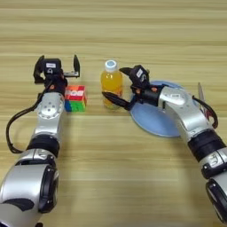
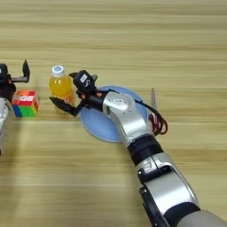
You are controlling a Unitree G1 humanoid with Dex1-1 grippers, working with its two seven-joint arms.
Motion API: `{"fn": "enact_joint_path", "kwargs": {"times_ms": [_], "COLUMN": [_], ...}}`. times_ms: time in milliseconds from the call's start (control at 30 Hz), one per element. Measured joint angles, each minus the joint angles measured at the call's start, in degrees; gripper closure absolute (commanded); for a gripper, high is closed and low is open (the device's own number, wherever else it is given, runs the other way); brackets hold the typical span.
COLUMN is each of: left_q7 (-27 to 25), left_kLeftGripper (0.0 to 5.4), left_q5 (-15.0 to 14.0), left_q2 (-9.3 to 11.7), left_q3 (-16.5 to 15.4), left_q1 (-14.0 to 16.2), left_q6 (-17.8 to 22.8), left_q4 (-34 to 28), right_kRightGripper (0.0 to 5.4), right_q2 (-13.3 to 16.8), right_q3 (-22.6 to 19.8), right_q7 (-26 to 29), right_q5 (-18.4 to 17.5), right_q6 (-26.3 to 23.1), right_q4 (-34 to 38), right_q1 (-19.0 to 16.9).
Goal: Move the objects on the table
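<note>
reaching with fingers spread wide, the right hand (image 1: 120, 86) is flanking the bottle (image 1: 111, 83) standing on the desk (image 1: 133, 26) beside the plate (image 1: 153, 119); closing squarely at mid-body should avoid tipping.

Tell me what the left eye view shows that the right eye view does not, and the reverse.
Only the left eye view shows the whole left gripper, open beyond the puzzle cube, with its silver arm down to the shoulder. The right eye view shows more of the scissors' red handles and more of the right arm. Both show the wooden table, the orange drink bottle, the light-blue plate and the right gripper, open around the bottle's right side.
</note>
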State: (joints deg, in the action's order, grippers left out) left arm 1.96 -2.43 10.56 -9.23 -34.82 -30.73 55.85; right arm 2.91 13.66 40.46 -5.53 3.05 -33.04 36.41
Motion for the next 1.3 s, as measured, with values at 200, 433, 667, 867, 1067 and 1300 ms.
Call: {"fn": "enact_joint_path", "kwargs": {"times_ms": [200,433,667,867,1067,1300], "left_q7": [0.2,0.3,0.6,0.7,0.7,1.0], "left_kLeftGripper": [0.03,0.03,0.00,0.00,0.00,0.00], "left_q5": [0.0,0.0,0.0,0.0,0.0,0.0], "left_q2": [-0.1,-0.2,-0.2,-0.2,-0.2,-0.2], "left_q3": [0.1,0.3,0.5,0.5,0.5,0.5], "left_q1": [0.0,0.0,0.0,0.0,0.0,0.0], "left_q6": [-0.1,-0.2,-0.2,-0.2,-0.2,-0.2], "left_q4": [0.0,-0.1,-0.1,-0.2,-0.2,-0.2], "right_kRightGripper": [0.00,0.00,0.48,1.21,1.92,2.00], "right_q2": [-2.7,-5.2,-5.9,-6.4,-6.6,-6.6], "right_q3": [-0.5,-2.0,-3.5,-4.5,-5.1,-5.9], "right_q7": [-1.7,-2.8,-3.8,-3.8,-4.0,-4.8], "right_q5": [1.7,2.2,3.1,3.4,3.9,4.2], "right_q6": [3.0,6.8,9.3,10.2,11.1,11.1], "right_q4": [-9.0,-19.2,-24.1,-24.9,-25.2,-24.9], "right_q1": [3.3,7.0,8.2,8.4,8.4,8.4]}}
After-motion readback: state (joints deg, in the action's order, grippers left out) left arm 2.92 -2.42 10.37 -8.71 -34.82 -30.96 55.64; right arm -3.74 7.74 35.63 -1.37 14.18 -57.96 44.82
